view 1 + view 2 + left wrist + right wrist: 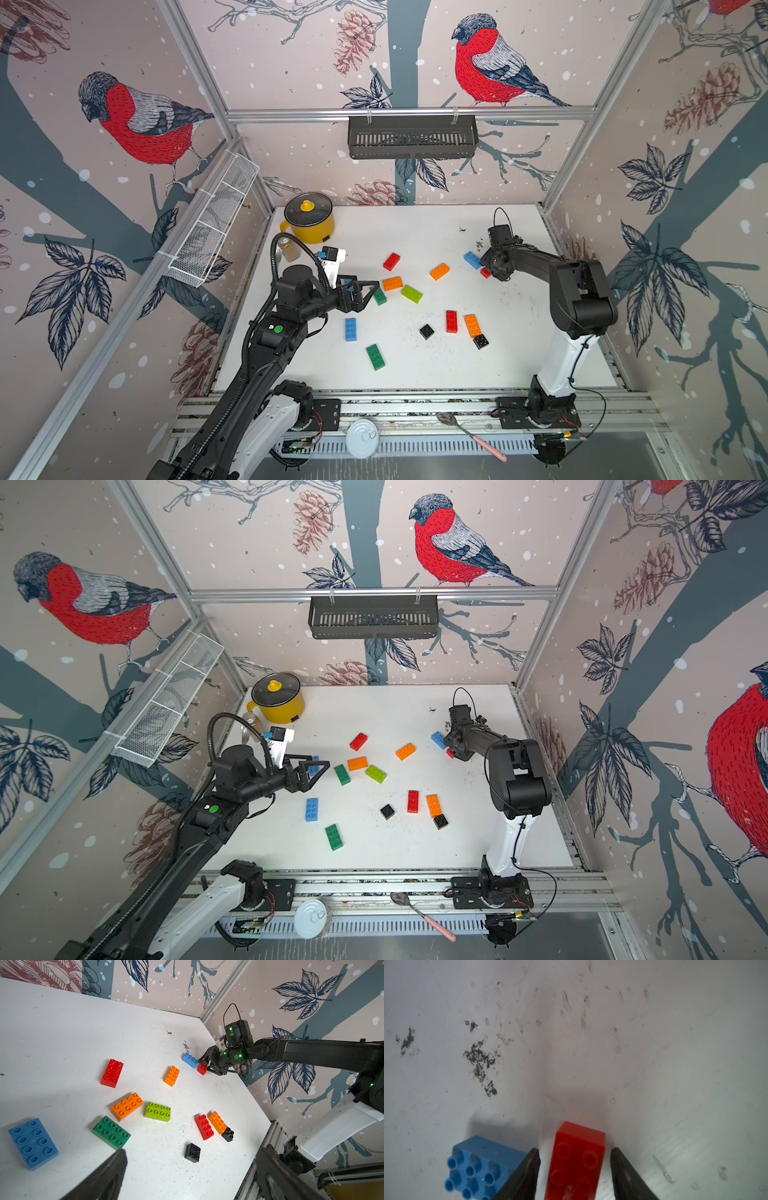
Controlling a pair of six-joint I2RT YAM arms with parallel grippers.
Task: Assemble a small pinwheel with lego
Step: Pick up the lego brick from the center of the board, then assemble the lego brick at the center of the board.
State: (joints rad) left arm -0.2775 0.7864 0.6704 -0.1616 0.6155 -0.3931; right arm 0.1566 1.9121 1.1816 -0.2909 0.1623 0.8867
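Lego bricks lie scattered over the white table (415, 374). My right gripper (574, 1149) is at the back right, its jaws straddling a red brick (577, 1167) that rests on the table, with a thin gap on each side. In a top view the same red brick (485, 273) peeks out beside a blue brick (471, 259). My left gripper (192, 1150) hangs open above the table's left middle, with nothing in it. Near it lie a dark green brick (111, 1132), an orange brick (127, 1105) and a lime brick (158, 1111). Two black squares (427, 331) (481, 341) sit near the front.
A yellow pot (309, 218) and a small jar (289, 249) stand at the back left. A wire basket (212, 224) hangs on the left wall and a black shelf (411, 137) on the back wall. A tin lid (362, 438) and a spoon (469, 434) lie on the front rail.
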